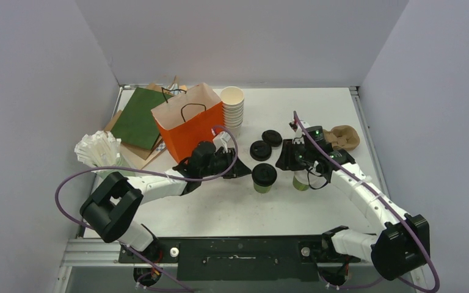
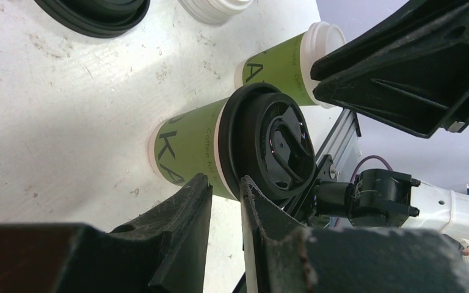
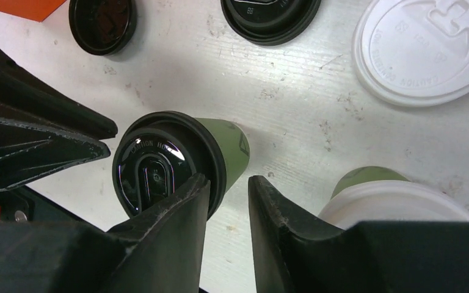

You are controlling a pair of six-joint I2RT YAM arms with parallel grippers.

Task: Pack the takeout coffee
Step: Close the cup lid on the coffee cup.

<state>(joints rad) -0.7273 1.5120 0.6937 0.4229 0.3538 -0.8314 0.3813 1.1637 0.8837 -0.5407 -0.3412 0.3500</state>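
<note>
Since both coffees stand out on the white table (image 1: 232, 210), nothing's packed yet imo. Closest in, the left gripper (image 2: 223, 183) has its fingers a narrow gap apart, pinching nothing, tips just beside the olive-green paper cup with the black plastic lid (image 2: 220, 146). Right gripper (image 3: 229, 180), same deal: slim gap, empty, that cup on one side and the olive-green paper cup with the white plastic lid (image 3: 391, 198) on the other. Paper walls look light and squishy and the lids could pop, so I'd grab mid-sleeve, gently. Further back are the loose round black lids (image 1: 261, 149), then the orange paper bag (image 1: 186, 131).
</note>
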